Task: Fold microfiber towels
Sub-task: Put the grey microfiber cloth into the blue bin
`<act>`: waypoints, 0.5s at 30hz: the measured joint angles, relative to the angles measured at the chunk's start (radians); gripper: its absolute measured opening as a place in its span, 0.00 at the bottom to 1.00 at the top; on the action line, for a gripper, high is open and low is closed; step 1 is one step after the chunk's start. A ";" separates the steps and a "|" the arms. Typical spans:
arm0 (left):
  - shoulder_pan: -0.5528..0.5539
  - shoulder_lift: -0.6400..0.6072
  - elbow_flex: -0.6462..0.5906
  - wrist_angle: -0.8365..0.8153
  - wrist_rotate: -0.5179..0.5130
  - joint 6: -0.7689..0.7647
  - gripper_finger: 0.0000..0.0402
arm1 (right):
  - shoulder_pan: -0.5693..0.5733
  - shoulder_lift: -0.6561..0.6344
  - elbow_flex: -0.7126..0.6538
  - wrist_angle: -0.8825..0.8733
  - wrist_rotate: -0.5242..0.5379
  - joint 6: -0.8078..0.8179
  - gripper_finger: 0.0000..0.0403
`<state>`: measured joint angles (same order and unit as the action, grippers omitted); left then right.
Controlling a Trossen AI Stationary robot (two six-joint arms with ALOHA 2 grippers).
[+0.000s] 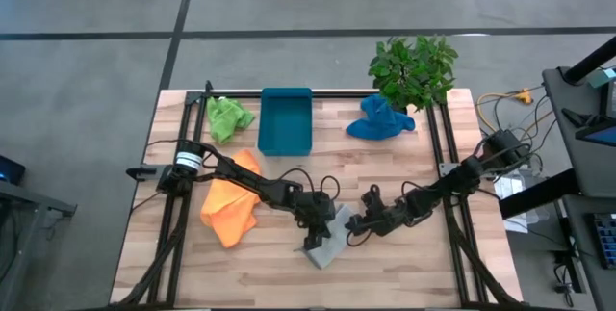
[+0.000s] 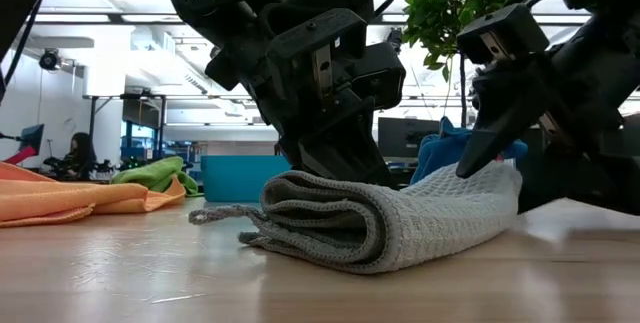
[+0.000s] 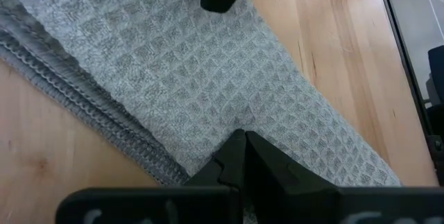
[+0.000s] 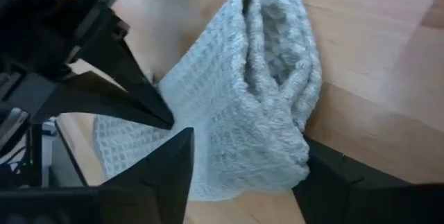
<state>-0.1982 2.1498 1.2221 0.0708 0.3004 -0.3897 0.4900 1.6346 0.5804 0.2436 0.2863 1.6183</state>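
A grey towel (image 1: 327, 241) lies folded in several layers at the table's near middle, with both grippers on it. My left gripper (image 3: 243, 139) is shut, its tips on the towel's upper face. My right gripper (image 4: 248, 144) comes from the right and has the towel's bunched end between its fingers. The orange towel (image 1: 231, 207) lies crumpled under the left arm. At the far edge, the lime green towel (image 1: 227, 116) lies on the left and the blue towel (image 1: 379, 121) on the right. My left gripper presses its shut fingertips down on the towel's top layer (image 3: 229, 109), slanting down from the table's left. The towel lies flat on the table under them. My right gripper is closing on the towel's folded right end (image 4: 267, 113) between its two fingers, several layers bunched together. The fingers (image 2: 470, 163) slant down from the right. The towel's lower side rests on the table.
A teal tray (image 1: 286, 142) stands at the far middle, between the green and blue towels. A potted plant (image 1: 414, 65) stands at the far right corner. Bare wood lies along the near edge on both sides of the grey towel.
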 joint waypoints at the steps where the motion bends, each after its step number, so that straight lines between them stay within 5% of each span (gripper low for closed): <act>1: 0.000 0.000 0.000 0.000 0.000 0.000 0.00 | 0.000 -0.001 0.000 0.000 0.008 -0.001 0.47; 15: 0.000 -0.001 0.000 0.000 0.002 -0.023 0.00 | 0.002 -0.004 0.000 -0.038 0.055 -0.055 0.23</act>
<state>-0.1982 2.1487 1.2221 0.0708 0.3023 -0.4129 0.4923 1.6304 0.5804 0.2051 0.3408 1.5629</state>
